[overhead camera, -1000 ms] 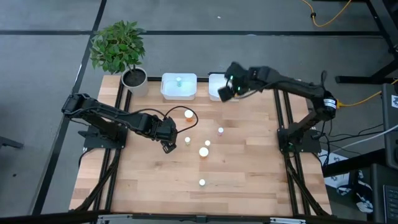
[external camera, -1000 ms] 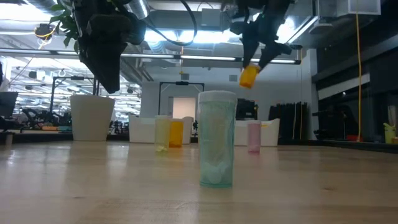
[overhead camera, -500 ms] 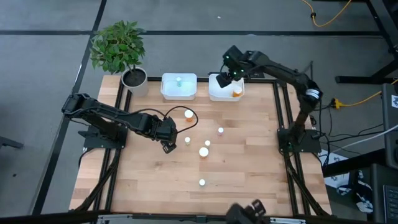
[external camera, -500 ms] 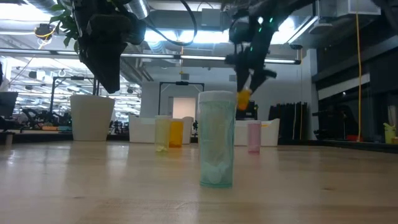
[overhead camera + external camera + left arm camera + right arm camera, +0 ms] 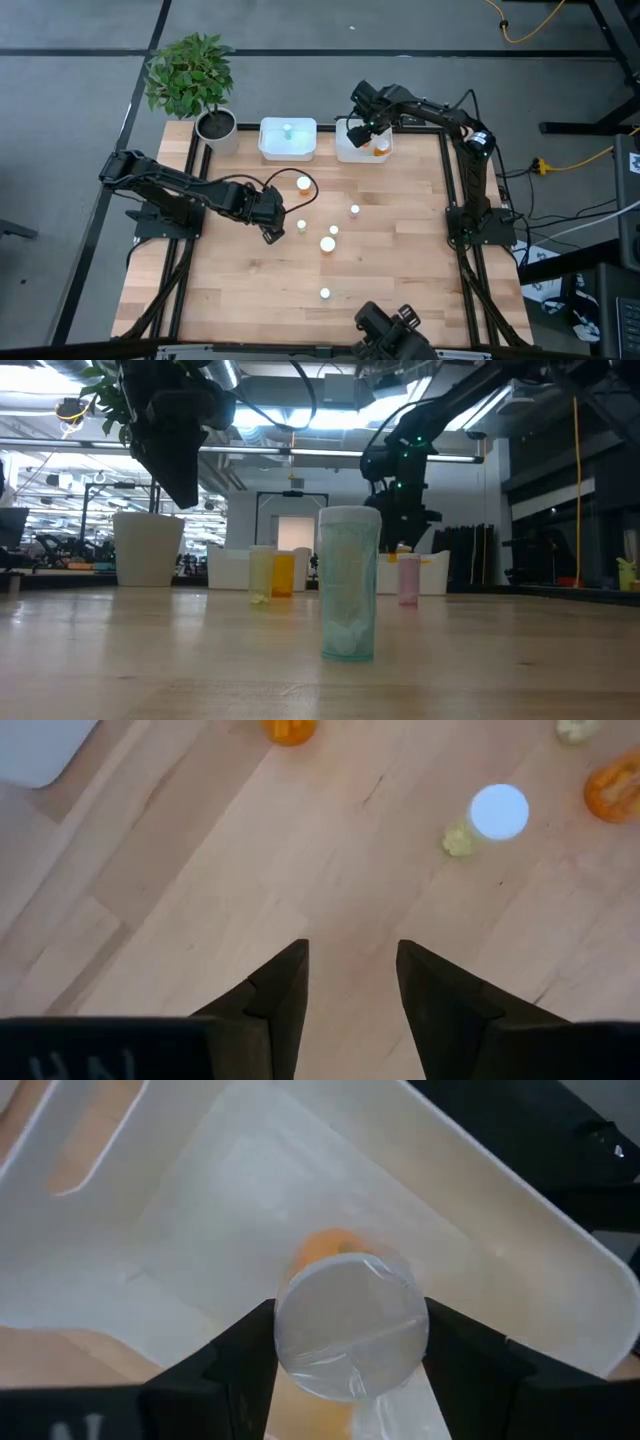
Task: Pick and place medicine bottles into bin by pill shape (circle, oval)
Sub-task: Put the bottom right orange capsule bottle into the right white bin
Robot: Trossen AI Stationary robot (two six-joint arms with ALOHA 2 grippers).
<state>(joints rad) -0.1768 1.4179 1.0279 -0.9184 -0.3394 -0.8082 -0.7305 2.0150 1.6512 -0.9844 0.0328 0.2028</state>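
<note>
My right gripper point(image 5: 372, 132) is shut on an orange medicine bottle with a white cap point(image 5: 350, 1335), inside the right white bin point(image 5: 346, 150); its orange body shows in the high view point(image 5: 381, 147). The left white bin point(image 5: 288, 150) holds a pale green bottle point(image 5: 287, 129). Several bottles stand upright on the wooden table: an orange one point(image 5: 303, 184), a purplish one point(image 5: 354, 211), a pale one point(image 5: 301, 226) and a larger one point(image 5: 327, 244). My left gripper point(image 5: 272, 233) hovers open and empty beside the pale bottle point(image 5: 495, 815). My right gripper pinches the orange bottle at its white cap end point(image 5: 300, 1350) between its two fingers point(image 5: 235, 1365), one on each side. The fingers slant down into the bin and lie across the bottle. The orange body point(image 5: 325, 1245) points away toward the bin floor; whether it rests there, I cannot tell.
A potted plant in a white pot point(image 5: 215, 125) stands at the table's far left corner. One bottle point(image 5: 324, 293) stands alone toward the near edge, large in the low view point(image 5: 348, 582). Black frame rails run along both table sides.
My right gripper has gone down and toward the table's far edge with the orange bottle, from above the right bin into it. The bottle has stayed in the hold.
</note>
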